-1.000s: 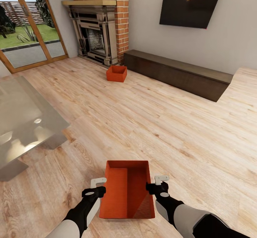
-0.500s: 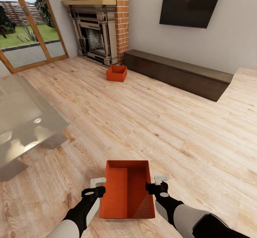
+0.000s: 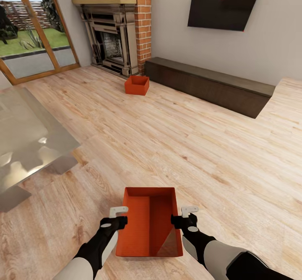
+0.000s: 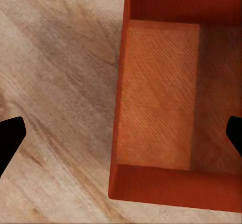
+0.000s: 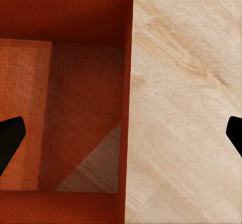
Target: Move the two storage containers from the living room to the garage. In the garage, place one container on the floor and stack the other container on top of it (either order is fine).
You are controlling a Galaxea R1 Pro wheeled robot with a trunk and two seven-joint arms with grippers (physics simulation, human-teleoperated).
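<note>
The left gripper [image 3: 118, 213] stands at the 9 o'clock wall of the near container [image 3: 149, 223], fingers spread wide: in the left wrist view the dark fingertips [image 4: 10, 138] sit well apart with that wall running between them, so it straddles the wall without clamping. The container lies on the wood floor [image 3: 176, 146] right in front of the robot, long axis running 12 to 6 o'clock, both arms equally near. At its 3 o'clock wall the right gripper [image 3: 183, 215] is likewise parted, one fingertip [image 5: 9, 138] inside the container, the other out over the floor. The coming grasp, I judge, turns on both pairs closing across these thin side walls.

The second container [image 3: 137, 85] rests far off at 12 o'clock, just beside the fireplace [image 3: 111, 41] and bench [image 3: 209, 86].

Whether either fingertip touches a wall cannot be made out; the near container's 6 o'clock corners are in plain sight between the arms.
</note>
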